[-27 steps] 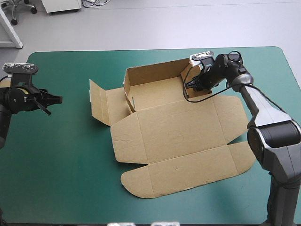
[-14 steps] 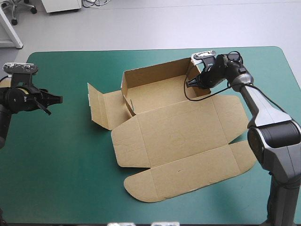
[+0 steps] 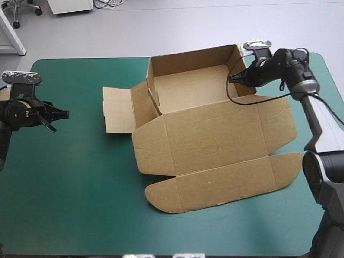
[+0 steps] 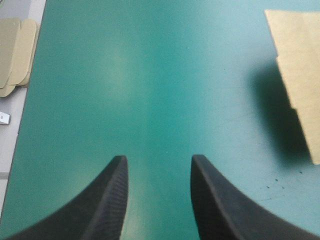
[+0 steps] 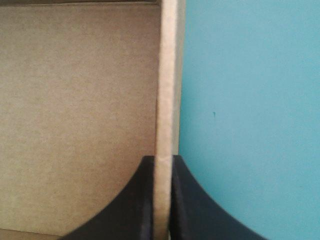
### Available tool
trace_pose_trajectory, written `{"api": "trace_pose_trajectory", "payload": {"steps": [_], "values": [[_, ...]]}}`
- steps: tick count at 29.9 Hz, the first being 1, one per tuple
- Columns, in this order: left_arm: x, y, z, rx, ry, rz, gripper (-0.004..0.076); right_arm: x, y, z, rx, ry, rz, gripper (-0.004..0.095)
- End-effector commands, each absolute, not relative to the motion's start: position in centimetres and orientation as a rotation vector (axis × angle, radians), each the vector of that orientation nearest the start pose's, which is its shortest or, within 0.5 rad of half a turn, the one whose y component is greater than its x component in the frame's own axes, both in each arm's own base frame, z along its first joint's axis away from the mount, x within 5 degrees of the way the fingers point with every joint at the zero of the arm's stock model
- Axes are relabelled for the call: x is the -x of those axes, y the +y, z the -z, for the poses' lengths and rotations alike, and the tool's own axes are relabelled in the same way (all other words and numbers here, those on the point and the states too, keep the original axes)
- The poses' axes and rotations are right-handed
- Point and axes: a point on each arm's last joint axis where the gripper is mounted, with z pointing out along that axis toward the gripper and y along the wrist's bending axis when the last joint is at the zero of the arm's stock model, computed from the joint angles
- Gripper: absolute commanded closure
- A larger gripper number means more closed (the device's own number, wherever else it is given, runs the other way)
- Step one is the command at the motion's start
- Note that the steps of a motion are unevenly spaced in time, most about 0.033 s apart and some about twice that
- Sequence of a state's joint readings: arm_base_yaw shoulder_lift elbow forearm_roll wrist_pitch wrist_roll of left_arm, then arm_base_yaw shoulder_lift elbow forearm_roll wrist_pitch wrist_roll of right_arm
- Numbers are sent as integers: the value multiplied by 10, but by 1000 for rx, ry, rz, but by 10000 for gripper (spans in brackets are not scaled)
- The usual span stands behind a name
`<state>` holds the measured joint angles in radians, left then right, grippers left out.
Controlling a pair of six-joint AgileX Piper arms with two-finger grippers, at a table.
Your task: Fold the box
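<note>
The brown box is being lifted at the far right half of the table, which has a teal-green cover. Its tray is nearest the table's far edge with the back and side walls raised. The lid and its rounded flap are open, reaching toward the table's near edge. Near the table's far right corner, the right gripper pinches the tray's right wall between its black fingers. The left gripper hangs over the table's left side, fingers parted and holding nothing. Spare board lies just past the table's left edge.
</note>
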<state>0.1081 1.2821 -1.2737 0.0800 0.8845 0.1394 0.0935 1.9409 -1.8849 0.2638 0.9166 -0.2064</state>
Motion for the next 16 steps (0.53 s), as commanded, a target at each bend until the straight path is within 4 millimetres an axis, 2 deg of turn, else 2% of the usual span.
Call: {"api": "trace_pose_trajectory", "payload": {"steps": [1, 9, 13, 16], "values": [[-258, 36, -403, -71, 2267, -273, 429, -419, 43, -398, 194, 2227, -348, 913], [-257, 44, -407, -25, 2238, -377, 429, -386, 14, -449, 155, 2057, -461, 913], [-265, 44, -406, -17, 2206, -340, 429, -368, 6, -474, 152, 1949, -583, 913], [-272, 48, -401, 54, 2199, -223, 430, -354, 2, -488, 168, 1903, -619, 913]]}}
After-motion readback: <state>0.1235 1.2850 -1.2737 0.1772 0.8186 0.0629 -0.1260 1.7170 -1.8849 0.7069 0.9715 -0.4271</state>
